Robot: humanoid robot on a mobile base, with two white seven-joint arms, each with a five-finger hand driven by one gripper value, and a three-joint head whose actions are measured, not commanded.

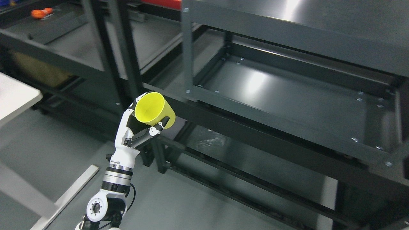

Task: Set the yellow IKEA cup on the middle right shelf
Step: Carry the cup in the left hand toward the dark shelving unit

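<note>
My left hand (143, 119) is raised from the lower left, its white and black fingers shut around a yellow cup (155, 110). The cup is tilted, its open mouth facing up and left toward the camera. It hangs in the air below and to the left of the dark metal shelf unit's middle shelf (287, 95), in front of the shelf's left corner post (188, 51). The middle shelf's dark tray has nothing on it. My right arm does not show.
A second dark rack (64, 48) stands at the left, with an orange object (41, 12) on its upper level. A white table corner (16, 95) juts in at the left edge. A lower shelf (243, 159) sits under the middle one. Grey floor lies below.
</note>
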